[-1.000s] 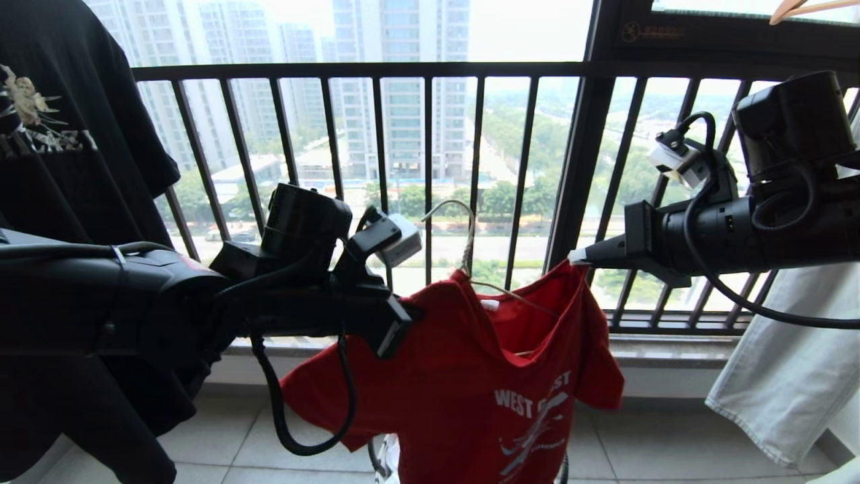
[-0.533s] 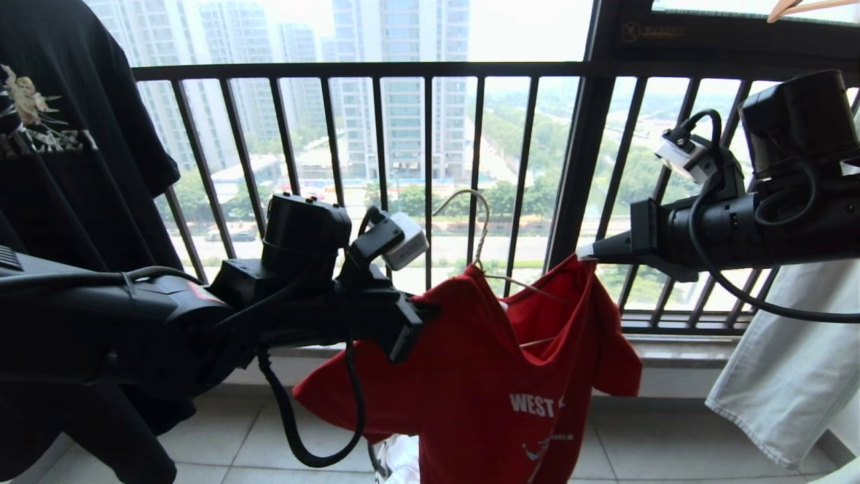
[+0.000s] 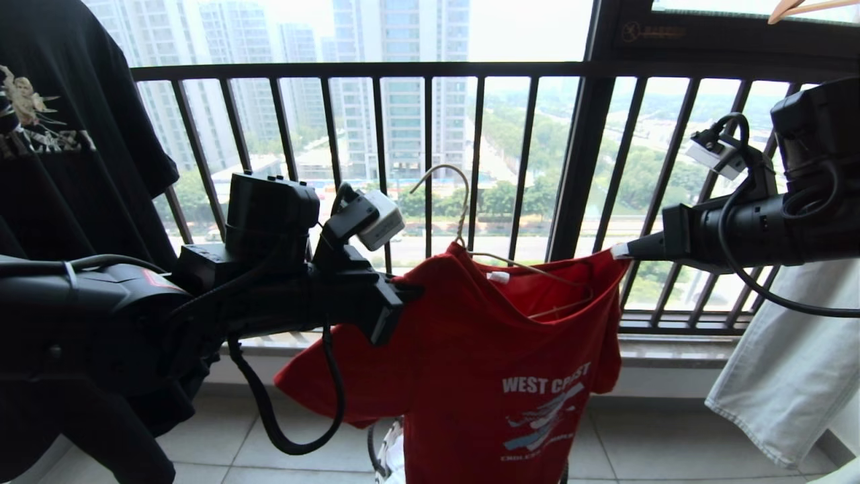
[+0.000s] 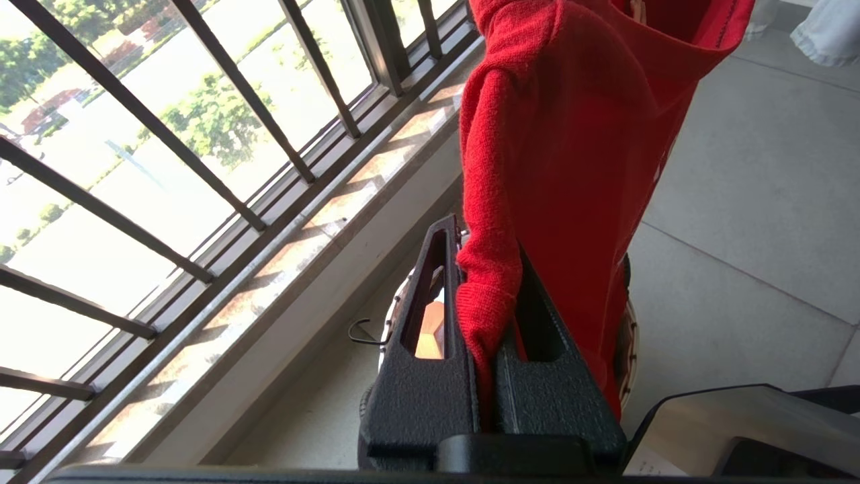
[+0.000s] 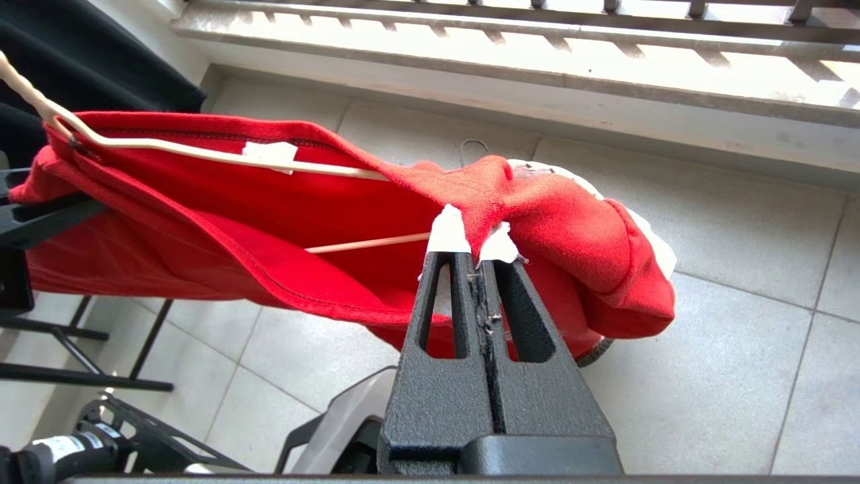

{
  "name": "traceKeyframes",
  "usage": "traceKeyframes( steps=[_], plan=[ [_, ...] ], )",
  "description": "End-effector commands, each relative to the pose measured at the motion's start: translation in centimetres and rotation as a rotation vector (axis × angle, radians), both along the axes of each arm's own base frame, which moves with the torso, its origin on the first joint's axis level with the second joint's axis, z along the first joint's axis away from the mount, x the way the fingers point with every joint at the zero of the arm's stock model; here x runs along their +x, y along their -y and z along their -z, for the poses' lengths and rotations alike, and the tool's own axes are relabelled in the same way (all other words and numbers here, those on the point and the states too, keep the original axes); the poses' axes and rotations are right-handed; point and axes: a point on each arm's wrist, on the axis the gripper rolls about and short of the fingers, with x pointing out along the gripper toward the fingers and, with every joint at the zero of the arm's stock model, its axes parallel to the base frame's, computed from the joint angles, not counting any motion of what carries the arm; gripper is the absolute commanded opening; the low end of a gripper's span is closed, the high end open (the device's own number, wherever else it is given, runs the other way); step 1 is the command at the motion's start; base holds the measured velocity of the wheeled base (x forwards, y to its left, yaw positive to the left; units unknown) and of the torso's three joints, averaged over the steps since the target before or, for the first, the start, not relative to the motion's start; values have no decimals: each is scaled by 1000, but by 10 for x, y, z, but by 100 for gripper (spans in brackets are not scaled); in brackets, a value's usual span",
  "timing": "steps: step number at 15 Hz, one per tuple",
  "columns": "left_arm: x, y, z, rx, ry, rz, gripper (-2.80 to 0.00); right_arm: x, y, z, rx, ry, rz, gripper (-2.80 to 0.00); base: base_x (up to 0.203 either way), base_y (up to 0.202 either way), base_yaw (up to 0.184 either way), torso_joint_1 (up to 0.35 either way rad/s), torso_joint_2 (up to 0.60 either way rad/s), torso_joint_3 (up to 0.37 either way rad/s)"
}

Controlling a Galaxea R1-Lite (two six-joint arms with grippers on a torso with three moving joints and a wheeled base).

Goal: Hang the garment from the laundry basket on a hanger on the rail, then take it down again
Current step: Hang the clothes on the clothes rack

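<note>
Left gripper (image 3: 411, 293) pinching garment (image 3: 497, 349) shoulder | right gripper (image 3: 619, 251) pinching other | collar stretched sideways

Black printed T-shirt (image 3: 60, 154) left; pale garment (image 3: 779, 363) right; window railing (image 3: 430, 70) behind.

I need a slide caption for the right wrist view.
Right gripper shut on the red T-shirt's shoulder, with the pale wire hanger inside its collar.

The left hand (image 4: 489, 316) pinches the red garment (image 4: 578, 148) beside the window railing (image 4: 222, 134).
</note>
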Motion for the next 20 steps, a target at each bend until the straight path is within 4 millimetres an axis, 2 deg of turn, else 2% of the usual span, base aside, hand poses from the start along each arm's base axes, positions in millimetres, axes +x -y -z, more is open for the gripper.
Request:
traceKeyframes(
  steps=[1,3,5,9,15,20],
  plan=[
    [-2,-1,-3,-6,12,3,-280,2,4,4,-19,-2,-1,-280,0,0,0,0,0,0],
    [-4,-3,-7,14,44,-38,-280,3,9,5,-46,5,-2,-280,0,0,0,0,0,0],
    [-2,-4,-2,78,82,-72,-280,2,10,6,-49,-3,1,-280,0,0,0,0,0,0],
    [-2,-3,1,86,80,-71,-280,-1,8,6,-61,0,-16,-280,0,0,0,0,0,0],
    [-13,1,-3,18,35,36,-280,-2,4,8,-65,-13,-31,-280,0,0,0,0,0,0],
    [-19,8,3,2,-16,102,-280,-2,4,8,-65,-13,-31,-280,0,0,0,0,0,0]
  ],
)
